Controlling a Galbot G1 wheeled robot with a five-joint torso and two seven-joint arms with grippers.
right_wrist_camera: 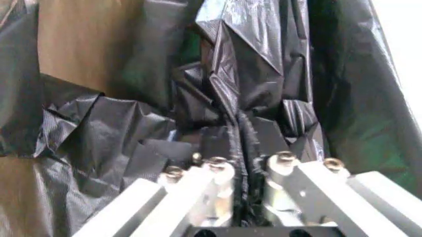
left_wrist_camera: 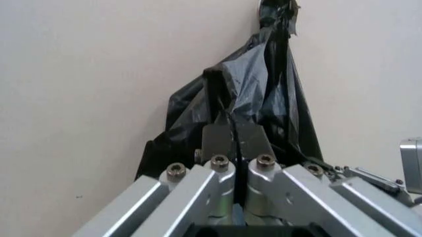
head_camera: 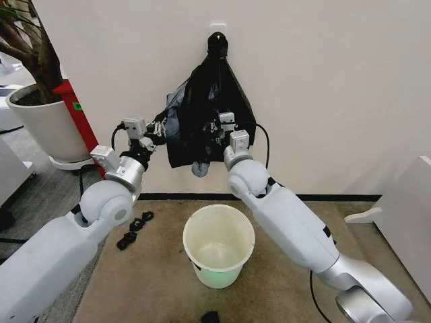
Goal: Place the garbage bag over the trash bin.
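- Now both grippers are at the garbage bag (head_camera: pixel 209 114), which hangs on the wall in the upper middle of the head view, knotted at the top on a hook (head_camera: pixel 217 39).
- The left gripper (head_camera: pixel 160 131) is at the left edge of the bag; in the left wrist view its fingers (left_wrist_camera: pixel 221 138) are pressed together with a fold of black film between them, so it is clenched on the bag.
- The right gripper (head_camera: pixel 217 128) is at the middle of the bag; in the right wrist view its fingers (right_wrist_camera: pixel 218 143) are also closed, with a ridge of film caught in the narrow gap.
- The trash bin (head_camera: pixel 219 245) stands upright and open on the brown mat (head_camera: pixel 135 289) in the lower middle, well apart from the bag and below it.
- To do this step well, I think both grips must stay firm on one layer each, so that the mouth can be pulled open later; the film is thin and may slip or tear if the arms pull apart too hard.
- The head view gives the bin and the two arms together, but not the pinch itself.
- The wrist views give the pinch closely, and the right one shows brown floor colour through an opening in the bag, upper left of that frame.
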